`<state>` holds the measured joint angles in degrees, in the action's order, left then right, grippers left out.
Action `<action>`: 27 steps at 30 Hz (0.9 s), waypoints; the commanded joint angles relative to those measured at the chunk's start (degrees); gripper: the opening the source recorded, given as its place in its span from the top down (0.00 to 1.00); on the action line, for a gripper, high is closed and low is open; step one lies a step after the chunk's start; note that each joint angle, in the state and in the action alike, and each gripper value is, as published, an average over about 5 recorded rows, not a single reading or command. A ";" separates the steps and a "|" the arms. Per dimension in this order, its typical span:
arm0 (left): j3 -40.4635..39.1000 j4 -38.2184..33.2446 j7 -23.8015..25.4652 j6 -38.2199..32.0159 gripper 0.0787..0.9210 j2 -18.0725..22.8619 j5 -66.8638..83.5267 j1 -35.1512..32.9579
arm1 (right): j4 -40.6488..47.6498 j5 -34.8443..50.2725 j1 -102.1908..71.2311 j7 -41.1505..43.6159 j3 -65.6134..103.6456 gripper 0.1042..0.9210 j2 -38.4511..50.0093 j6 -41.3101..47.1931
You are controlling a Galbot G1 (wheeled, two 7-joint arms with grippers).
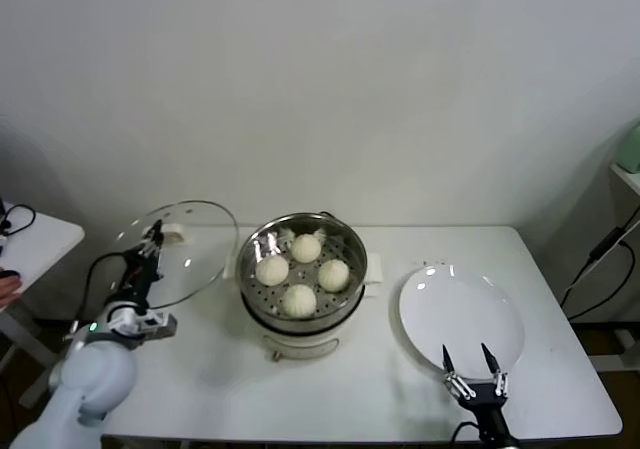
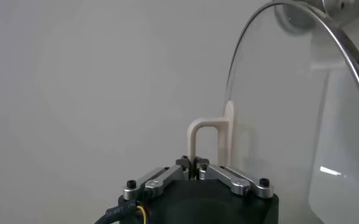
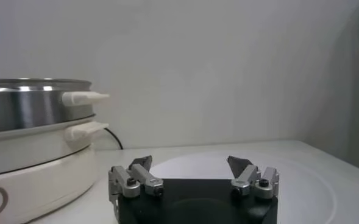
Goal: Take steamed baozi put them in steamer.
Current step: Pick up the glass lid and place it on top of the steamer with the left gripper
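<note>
Several cream-white baozi sit on the perforated tray inside the steel steamer at the table's middle. My left gripper is shut on the cream handle of the round glass lid and holds the lid tilted, up off the table, left of the steamer. The lid's glass shows in the left wrist view. My right gripper is open and empty at the near edge of the flat white plate. The steamer's side shows in the right wrist view, with the plate ahead of the gripper.
A white side table with a black cable stands at the far left. A shelf edge and cable hang at the far right. The white wall is close behind the table's back edge.
</note>
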<state>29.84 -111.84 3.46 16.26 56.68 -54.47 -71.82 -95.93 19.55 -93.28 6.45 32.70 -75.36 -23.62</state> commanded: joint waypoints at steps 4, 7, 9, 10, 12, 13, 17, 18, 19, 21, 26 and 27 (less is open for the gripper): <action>-11.09 -5.51 3.38 9.02 0.93 0.50 -2.81 4.83 | -0.23 -0.23 -0.13 0.19 0.20 0.12 0.01 0.24; -14.19 -5.27 4.11 10.46 0.93 1.94 -4.20 6.75 | -0.26 -0.34 -0.19 0.26 0.25 0.12 0.01 0.29; -16.10 -4.72 4.46 11.10 0.93 3.18 -5.42 7.84 | -0.25 -0.42 -0.21 0.29 0.27 0.12 0.00 0.31; -16.86 -4.45 4.56 11.38 0.93 3.74 -5.92 8.21 | -0.25 -0.45 -0.21 0.30 0.27 0.12 0.00 0.32; -18.25 -4.01 4.72 11.82 0.93 4.79 -6.93 8.88 | -0.25 -0.46 -0.20 0.30 0.34 0.12 0.00 0.32; -18.74 -3.88 4.78 11.99 0.93 5.19 -7.31 9.11 | -0.24 -0.45 -0.20 0.30 0.39 0.12 0.00 0.30; -20.47 -3.56 5.18 12.63 0.93 6.78 -9.16 10.08 | -0.04 -0.40 -0.17 0.33 0.51 0.12 0.01 0.23; -20.83 -3.52 5.32 12.74 0.93 7.19 -9.67 10.34 | 0.02 -0.41 -0.16 0.34 0.51 0.12 0.00 0.22; -21.17 -3.51 5.53 12.80 0.93 7.60 -10.29 10.58 | 0.05 -0.42 -0.14 0.36 0.50 0.12 -0.03 0.22; -21.94 -3.48 6.07 12.90 0.93 8.52 -11.54 11.10 | 0.10 -0.46 -0.10 0.39 0.48 0.12 -0.09 0.25; -24.38 -2.85 7.41 13.27 0.93 11.48 -14.18 12.11 | 0.22 -0.67 0.02 0.43 0.41 0.12 -0.17 0.33; -24.84 -2.63 7.59 13.30 0.93 12.06 -14.66 12.24 | 0.22 -0.70 0.02 0.44 0.41 0.12 -0.17 0.34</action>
<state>10.61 -115.00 9.43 28.10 63.87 -64.07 -61.78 -95.78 18.89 -93.28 6.86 33.14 -75.51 -23.29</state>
